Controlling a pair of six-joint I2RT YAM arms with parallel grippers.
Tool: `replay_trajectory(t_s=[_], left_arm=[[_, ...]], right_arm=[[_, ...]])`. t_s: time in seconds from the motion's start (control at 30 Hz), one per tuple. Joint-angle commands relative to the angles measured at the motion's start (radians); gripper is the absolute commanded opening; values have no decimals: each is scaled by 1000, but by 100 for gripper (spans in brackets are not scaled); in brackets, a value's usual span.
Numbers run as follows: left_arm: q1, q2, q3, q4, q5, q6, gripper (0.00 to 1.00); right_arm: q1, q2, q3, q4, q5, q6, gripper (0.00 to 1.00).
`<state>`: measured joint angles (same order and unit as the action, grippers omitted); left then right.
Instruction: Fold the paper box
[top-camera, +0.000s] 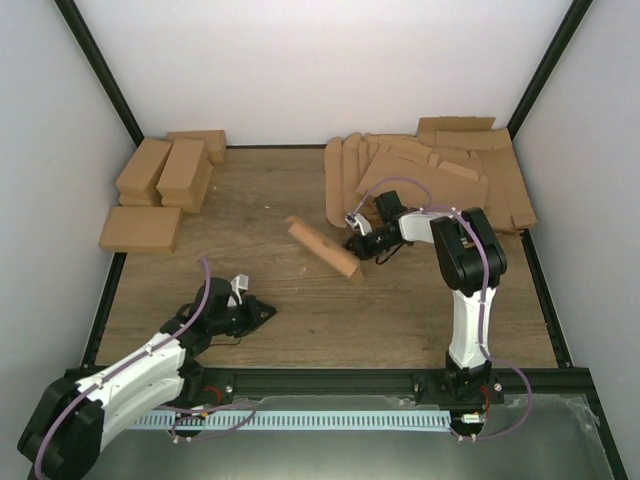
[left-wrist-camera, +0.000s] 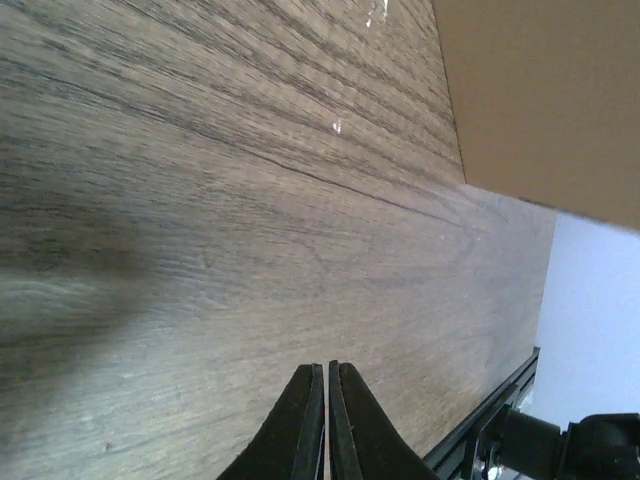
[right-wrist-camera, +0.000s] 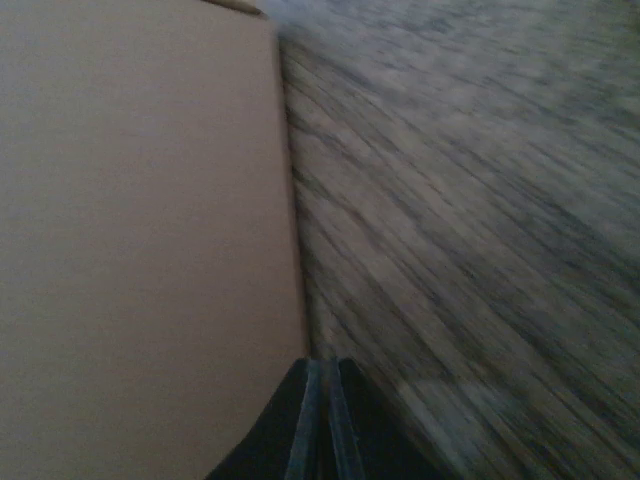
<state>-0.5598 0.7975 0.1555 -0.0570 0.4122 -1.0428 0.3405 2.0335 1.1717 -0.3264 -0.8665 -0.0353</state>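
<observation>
Risk — may shove, not fold
Both closed on nothing: right gripper (right-wrist-camera: 322, 375) at 3 o'clock of the plain brown cardboard paper box (top-camera: 320, 246), left gripper (left-wrist-camera: 327, 372) at 7 o'clock.

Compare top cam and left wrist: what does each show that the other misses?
Top only: right tool at the box, flat sheets back right, folded boxes back left. Left wrist only: a close-up of the left tool, shut, holding nothing. Both: table and left tool. The wrist's cardboard piece can't be matched to a top-view item.
</observation>
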Motion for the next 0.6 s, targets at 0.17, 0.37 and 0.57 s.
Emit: replay_trajectory(t_s=[0.17, 0.37, 0.57], left_arm=[[11, 414, 134, 474, 56, 46, 6], [-13, 658, 353, 527, 80, 133, 14], [-20, 791, 462, 427, 77, 192, 28]], right_arm=[[-9, 57, 25, -29, 45, -20, 8], [-8, 12, 28, 0, 54, -13, 11], [-8, 2, 46, 2, 34, -10, 15]])
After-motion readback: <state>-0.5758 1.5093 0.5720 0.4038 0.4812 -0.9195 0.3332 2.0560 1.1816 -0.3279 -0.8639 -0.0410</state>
